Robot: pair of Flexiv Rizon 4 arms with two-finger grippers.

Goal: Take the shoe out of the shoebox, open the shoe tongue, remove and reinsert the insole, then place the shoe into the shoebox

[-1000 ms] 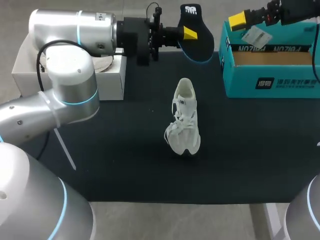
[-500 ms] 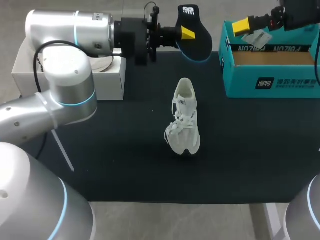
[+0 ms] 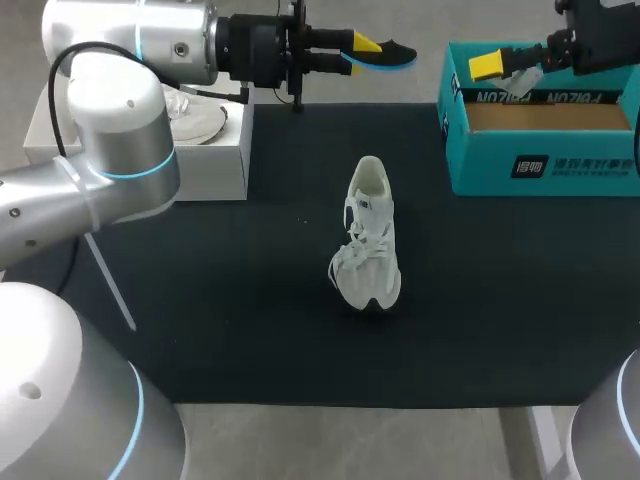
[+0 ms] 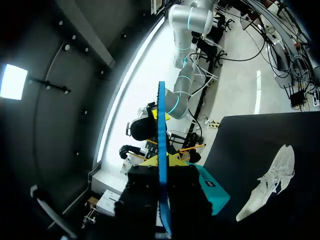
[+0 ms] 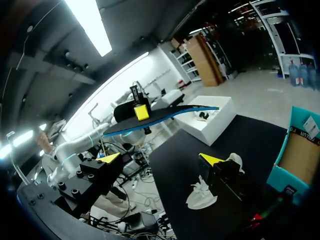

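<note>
My left tool (image 3: 355,53) clamps the insole (image 3: 392,53) beyond the shoe (image 3: 368,235); my right tool (image 5: 160,159) gapes wide over the shoebox (image 3: 540,165), right of the shoe.

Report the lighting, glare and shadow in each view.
Head view: even light, the shoe throws only a faint shadow on the black mat. Left wrist view: a ceiling strip glares white, the left pincer sits in dark shadow. Right wrist view: ceiling lamps glare, the insole shows dark against the bright room.
</note>
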